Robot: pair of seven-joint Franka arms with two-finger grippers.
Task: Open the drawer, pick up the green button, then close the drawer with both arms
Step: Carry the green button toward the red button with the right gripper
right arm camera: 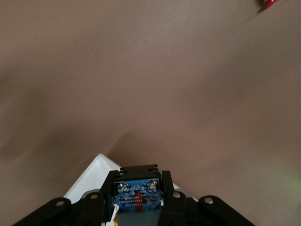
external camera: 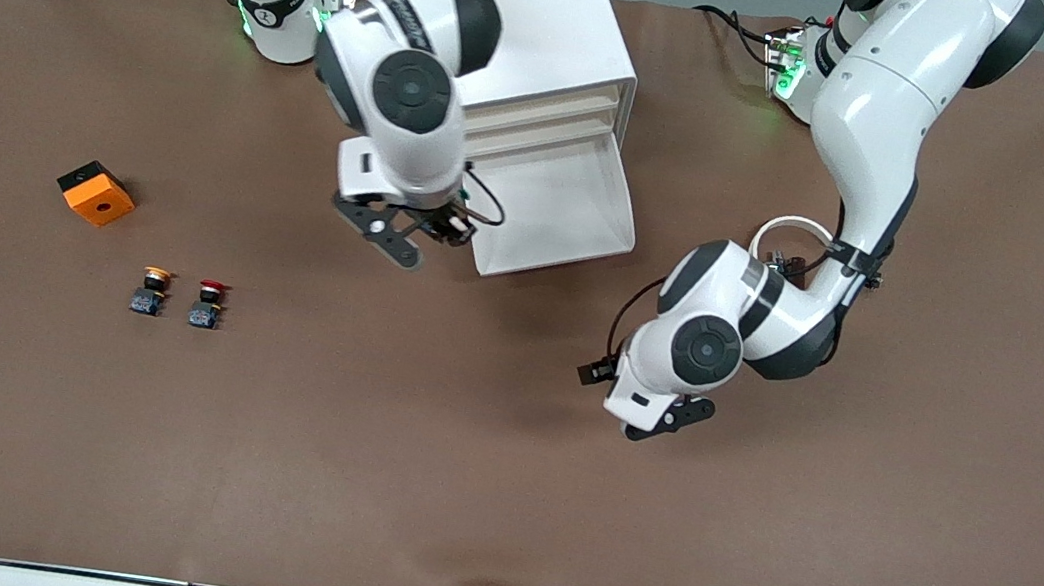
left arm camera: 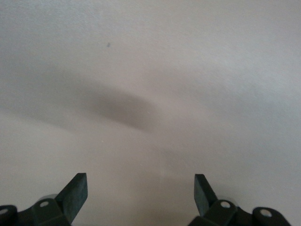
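Front view: the cabinet stands at top centre on the brown surface, its lowest drawer pulled out. The right claw hangs over the drawer's corner, just left of centre. The left claw hovers over bare surface, lower and right of centre. At the frame's left lie an orange block, an orange-capped button and a red-capped button.

Left wrist view: the left claw is spread over bare surface.

Right wrist view: the right claw pinches the button, blue base showing, above the drawer's white corner.
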